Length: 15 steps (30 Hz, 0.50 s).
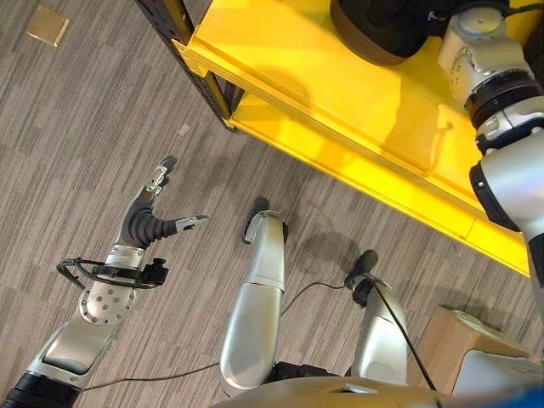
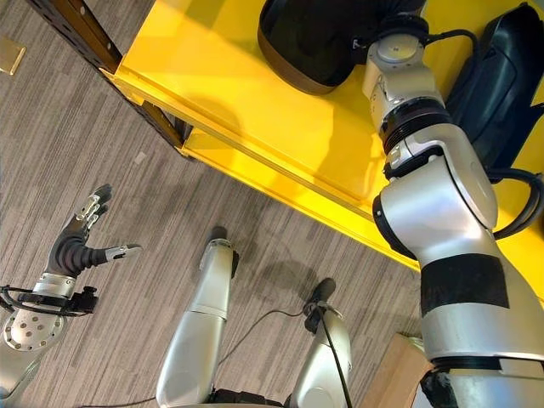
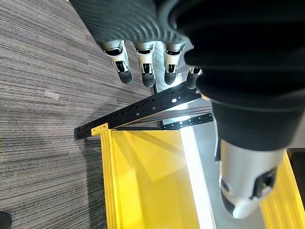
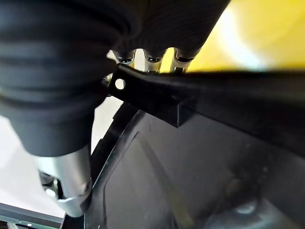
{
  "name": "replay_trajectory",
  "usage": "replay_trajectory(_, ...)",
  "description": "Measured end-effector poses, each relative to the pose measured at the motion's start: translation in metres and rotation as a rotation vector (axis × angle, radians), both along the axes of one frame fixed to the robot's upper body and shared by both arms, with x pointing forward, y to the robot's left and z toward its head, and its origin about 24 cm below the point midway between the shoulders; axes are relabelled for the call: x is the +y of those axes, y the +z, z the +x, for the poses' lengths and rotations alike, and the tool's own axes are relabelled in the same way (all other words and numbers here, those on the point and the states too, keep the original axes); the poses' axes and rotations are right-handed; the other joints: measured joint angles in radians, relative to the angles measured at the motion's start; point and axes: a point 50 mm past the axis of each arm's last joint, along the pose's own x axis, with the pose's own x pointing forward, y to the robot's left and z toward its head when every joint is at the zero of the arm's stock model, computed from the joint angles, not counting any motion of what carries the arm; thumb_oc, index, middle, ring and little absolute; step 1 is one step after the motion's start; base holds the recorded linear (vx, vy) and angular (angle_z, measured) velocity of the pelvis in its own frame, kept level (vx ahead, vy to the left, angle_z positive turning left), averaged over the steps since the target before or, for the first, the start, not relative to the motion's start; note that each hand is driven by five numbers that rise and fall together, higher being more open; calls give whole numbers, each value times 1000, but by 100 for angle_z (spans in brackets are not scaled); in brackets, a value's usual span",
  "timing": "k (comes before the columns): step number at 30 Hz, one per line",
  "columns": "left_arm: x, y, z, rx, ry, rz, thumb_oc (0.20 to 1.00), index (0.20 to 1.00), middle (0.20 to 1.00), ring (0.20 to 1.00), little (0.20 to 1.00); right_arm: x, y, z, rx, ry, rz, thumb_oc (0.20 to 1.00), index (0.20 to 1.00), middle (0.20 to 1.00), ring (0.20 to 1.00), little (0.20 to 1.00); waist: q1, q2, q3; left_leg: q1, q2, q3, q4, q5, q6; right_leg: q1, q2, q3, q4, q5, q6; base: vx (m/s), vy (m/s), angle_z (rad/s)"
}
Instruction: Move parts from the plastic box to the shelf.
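The left robot hand [image 1: 151, 223] hangs over the carpeted floor [image 1: 93, 119] at the near left, fingers straight and spread, holding nothing. The right robot hand [image 4: 71, 157] reaches up to the yellow shelf [image 2: 280, 127] at the far right, its fingers [image 4: 151, 58] hidden behind the edge of a black part [image 4: 200, 143], so their grip cannot be told. Another dark part [image 2: 501, 81] lies on the shelf just to the right of the arm.

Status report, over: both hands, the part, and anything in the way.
Left hand open, empty, over the grey floor. Right hand at a black plastic part on the yellow shelf; grip unclear. No visible obstruction.
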Motion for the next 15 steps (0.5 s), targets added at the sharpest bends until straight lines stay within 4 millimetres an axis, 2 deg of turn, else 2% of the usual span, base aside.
replay_trajectory(15,1,1,0,-15,19,-3,1000,1000,1000,1000,1000,4,6,-1,-8,14,-43,1000,1000,1000,1000,1000,1,-13,6,-4,-2,-5,-1,0,-1,1,2,-6,-6,1,-1,1,1,0)
